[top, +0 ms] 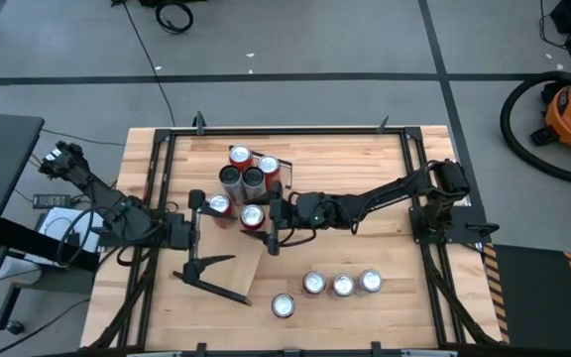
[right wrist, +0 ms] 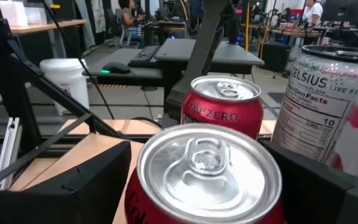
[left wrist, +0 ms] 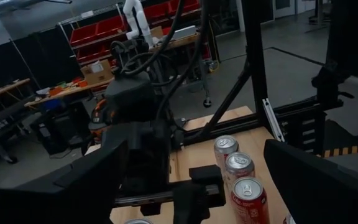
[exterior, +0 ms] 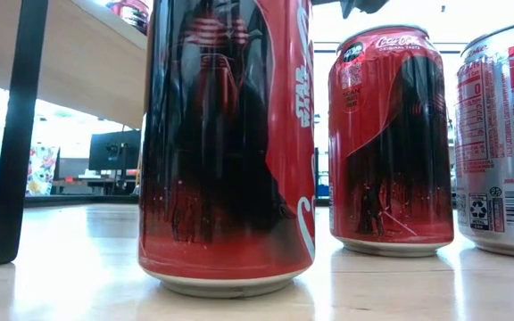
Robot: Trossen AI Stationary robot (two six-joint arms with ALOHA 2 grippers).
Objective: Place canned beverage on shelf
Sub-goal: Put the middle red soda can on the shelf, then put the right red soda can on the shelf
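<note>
High view: the right gripper (top: 263,230) reaches in from the right side to the middle of the wooden surface (top: 365,169), its jaws spread around a red can (top: 252,216) seen from its silver top; the can stands on the shelf (top: 234,230), the pale plank, around its middle. The left gripper (top: 195,220) sits just to the left of it, jaws spread wide and holding nothing, with another can (top: 218,205) close beside it. Farther back on the plank stands a cluster of four cans (top: 249,170) (two red tops, two dark ones). A row of three cans (top: 342,285) and a single can (top: 284,305) wait on the surface nearer the front edge.

Low view: a red cola can (exterior: 228,143) fills the middle, a second red can (exterior: 390,138) stands behind it to the right, and a silver-and-red can (exterior: 503,138) is cut by the right edge. The plank slants across the upper left on a dark leg.

Left wrist view: the left jaws stand apart, and three cans in a row show between them.

Right wrist view: the can's silver lid (right wrist: 208,165) sits between the right arm's spread fingers (right wrist: 86,180), a Coke Zero can (right wrist: 224,106) and a Celsius can (right wrist: 328,106) just behind it.
</note>
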